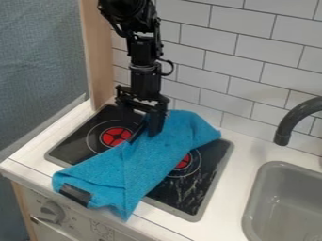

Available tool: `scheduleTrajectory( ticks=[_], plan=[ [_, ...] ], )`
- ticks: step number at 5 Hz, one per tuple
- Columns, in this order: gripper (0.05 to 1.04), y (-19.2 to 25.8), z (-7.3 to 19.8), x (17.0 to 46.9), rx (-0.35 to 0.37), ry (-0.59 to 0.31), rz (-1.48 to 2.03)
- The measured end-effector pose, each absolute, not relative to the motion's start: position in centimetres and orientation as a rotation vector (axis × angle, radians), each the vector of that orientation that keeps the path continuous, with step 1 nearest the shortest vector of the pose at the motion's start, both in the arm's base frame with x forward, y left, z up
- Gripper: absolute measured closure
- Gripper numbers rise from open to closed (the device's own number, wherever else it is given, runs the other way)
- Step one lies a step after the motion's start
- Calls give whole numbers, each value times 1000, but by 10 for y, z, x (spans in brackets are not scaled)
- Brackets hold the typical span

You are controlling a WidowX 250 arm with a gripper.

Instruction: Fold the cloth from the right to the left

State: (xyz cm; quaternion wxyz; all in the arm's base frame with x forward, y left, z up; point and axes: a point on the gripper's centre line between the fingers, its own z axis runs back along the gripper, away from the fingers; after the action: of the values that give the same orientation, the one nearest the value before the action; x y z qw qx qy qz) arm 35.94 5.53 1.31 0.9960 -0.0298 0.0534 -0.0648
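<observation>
- Seeing a rumpled blue fabric cloth (149, 162) spreading from frame centre toward lower left, mostly below the black two-finger claw (140, 127).
- Finding the claw closed, fingers pinching the cloth, at the cloth's upper end.

Wall (242, 61): white tiles, grey joints!
Backdrop (37, 61): blue-grey, over on the left
Post (99, 61): pale wood, upright
Counter (242, 159): white

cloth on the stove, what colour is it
The cloth is bright blue, seen best in the camera view.
</observation>
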Motion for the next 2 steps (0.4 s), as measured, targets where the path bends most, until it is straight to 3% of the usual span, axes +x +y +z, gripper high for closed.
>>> scheduleTrajectory(
  ticks=[1, 2],
  plan=[
    [85, 55, 14, 358, -59, 115, -134],
    [85, 52, 35, 359, -25, 90, -162]
  ],
)
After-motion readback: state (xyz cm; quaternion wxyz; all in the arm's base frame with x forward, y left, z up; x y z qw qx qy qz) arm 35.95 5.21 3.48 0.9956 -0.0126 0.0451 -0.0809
